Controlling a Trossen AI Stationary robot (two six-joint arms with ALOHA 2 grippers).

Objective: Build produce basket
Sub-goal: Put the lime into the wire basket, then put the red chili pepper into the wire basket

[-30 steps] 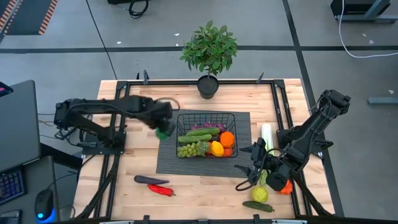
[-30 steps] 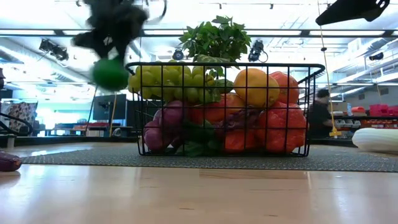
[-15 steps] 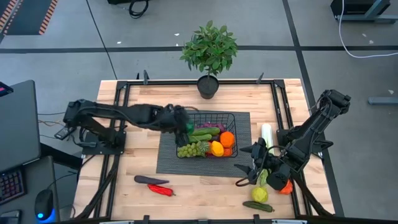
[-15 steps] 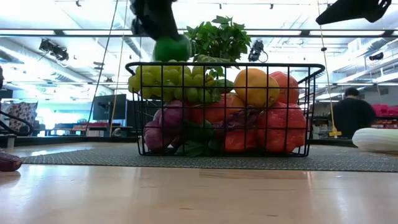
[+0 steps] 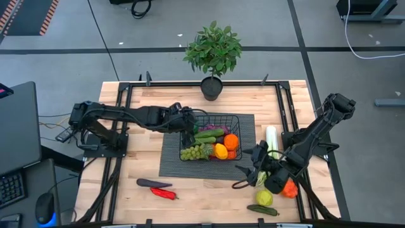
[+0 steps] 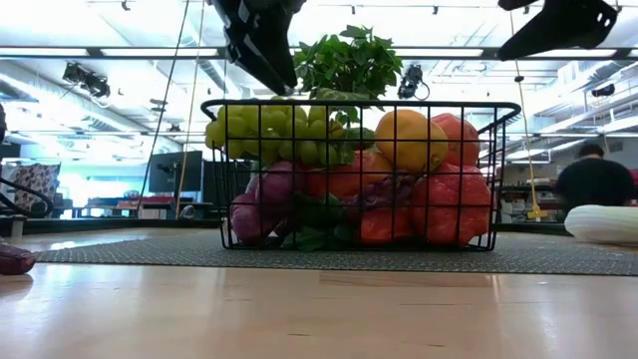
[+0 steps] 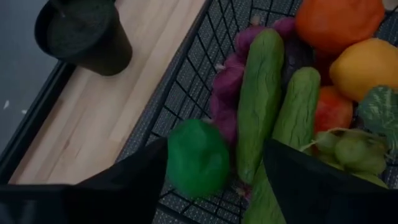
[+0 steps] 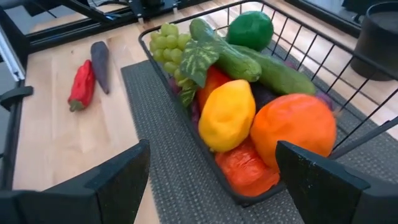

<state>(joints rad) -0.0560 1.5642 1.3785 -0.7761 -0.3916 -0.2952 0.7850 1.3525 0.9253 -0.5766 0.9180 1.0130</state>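
Both arms are dark, near-black jointed links on black frame bases at the worktop's left and right edges in the high view. Left gripper and right gripper: flat, matte black fingers, broad in wrist views. Thin black cables loop beside the right gripper.

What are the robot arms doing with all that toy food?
They are filling a wire basket with toy fruit and vegetables. The left claw is over the basket's back left corner, open, with a round green fruit below its fingers, in the basket beside the cucumbers. The right claw waits open over the table to the right of the basket. A red pepper and an eggplant are on the table, not packed yet.
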